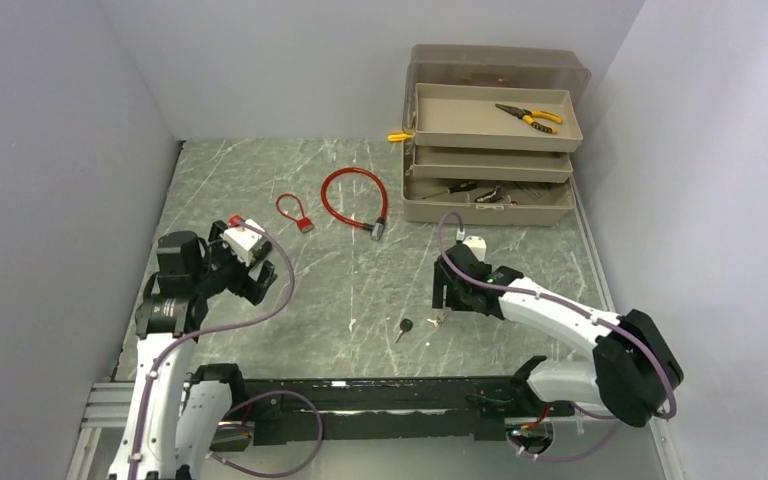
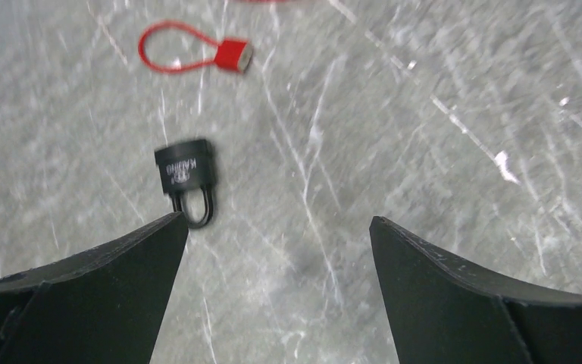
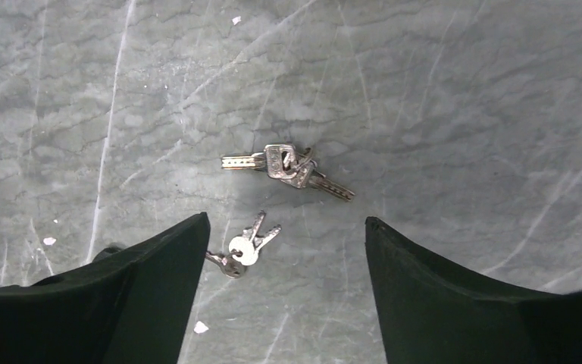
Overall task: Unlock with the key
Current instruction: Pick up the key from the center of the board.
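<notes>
The right gripper (image 3: 284, 220) hangs with its jaws wide apart and nothing in them. Just past its tips lies a small bunch of keys (image 3: 244, 246), and a bit farther a second bunch of keys (image 3: 288, 168). Keys look light, thin, hard and slippery, so pinch one by its flat head. The left gripper (image 2: 276, 221) is wide apart too and holds nothing. The black padlock (image 2: 186, 176) lies flat just past one finger. It looks heavy and hard, so grab its body. Farther off lies a little red cable lock (image 2: 197, 54).
</notes>
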`<state>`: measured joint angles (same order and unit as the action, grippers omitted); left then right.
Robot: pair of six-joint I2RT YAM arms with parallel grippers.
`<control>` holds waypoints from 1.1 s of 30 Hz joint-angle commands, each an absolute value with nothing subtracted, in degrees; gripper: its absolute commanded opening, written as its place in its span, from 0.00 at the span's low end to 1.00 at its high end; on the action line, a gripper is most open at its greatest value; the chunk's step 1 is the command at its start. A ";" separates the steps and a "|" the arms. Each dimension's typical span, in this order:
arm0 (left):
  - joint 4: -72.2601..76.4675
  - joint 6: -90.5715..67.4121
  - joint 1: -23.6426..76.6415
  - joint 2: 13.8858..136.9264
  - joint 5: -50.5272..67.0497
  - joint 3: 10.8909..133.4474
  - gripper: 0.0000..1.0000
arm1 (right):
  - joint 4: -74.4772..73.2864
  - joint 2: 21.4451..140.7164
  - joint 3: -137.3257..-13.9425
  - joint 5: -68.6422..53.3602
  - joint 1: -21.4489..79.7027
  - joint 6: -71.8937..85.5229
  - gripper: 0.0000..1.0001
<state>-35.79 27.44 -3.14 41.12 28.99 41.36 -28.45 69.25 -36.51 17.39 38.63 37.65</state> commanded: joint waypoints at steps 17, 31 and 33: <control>-30.47 29.17 -3.16 42.22 38.92 42.86 0.99 | -20.26 78.78 -37.62 17.02 38.76 38.22 0.42; -29.93 29.53 -3.03 42.27 41.45 42.16 0.99 | -26.18 76.21 -42.83 21.74 38.26 35.49 0.52; -30.16 29.77 -3.06 42.28 41.56 42.46 0.99 | -26.07 76.68 -42.85 21.75 37.79 35.32 0.53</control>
